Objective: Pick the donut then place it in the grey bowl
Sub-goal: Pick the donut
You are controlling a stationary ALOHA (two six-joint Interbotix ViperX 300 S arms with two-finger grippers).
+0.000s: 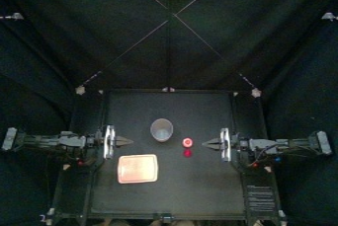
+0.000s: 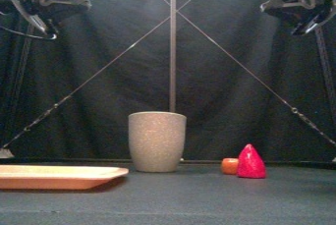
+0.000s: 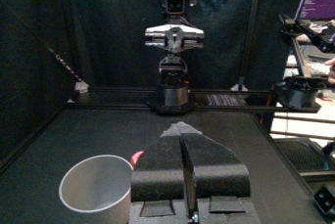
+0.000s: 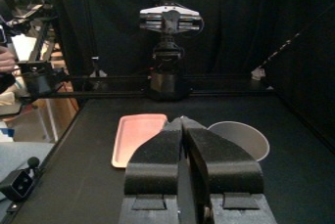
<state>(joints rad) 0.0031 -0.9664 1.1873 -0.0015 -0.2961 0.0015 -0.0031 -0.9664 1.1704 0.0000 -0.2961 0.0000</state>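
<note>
The left gripper (image 3: 185, 132) is hanging high over the table's left side. Its two black jaws are pressing flat together and are pinching nothing.

Lower down, a flat pink tray (image 2: 53, 176) is lying on the front left part of the black table (image 1: 199, 186). It is smooth and rectangular, with rounded corners and a low rim.

To its right and farther back, near the table's middle, a tall grey speckled cup (image 2: 157, 140) is standing upright. It is matte, narrows slightly toward its base, and its mouth is facing up.

Just right of the cup, and not touching it, the donut (image 2: 230, 165) is sitting on the table as a small rounded orange toy. A glossy red cone-shaped toy (image 2: 250, 161) is standing just in front of it and is partly blocking it from the front; whether the two are touching cannot be told.

The right gripper (image 4: 187, 125) is hanging high over the table's right side. Its jaws are also pressing together with nothing between them, well apart from the donut.
</note>
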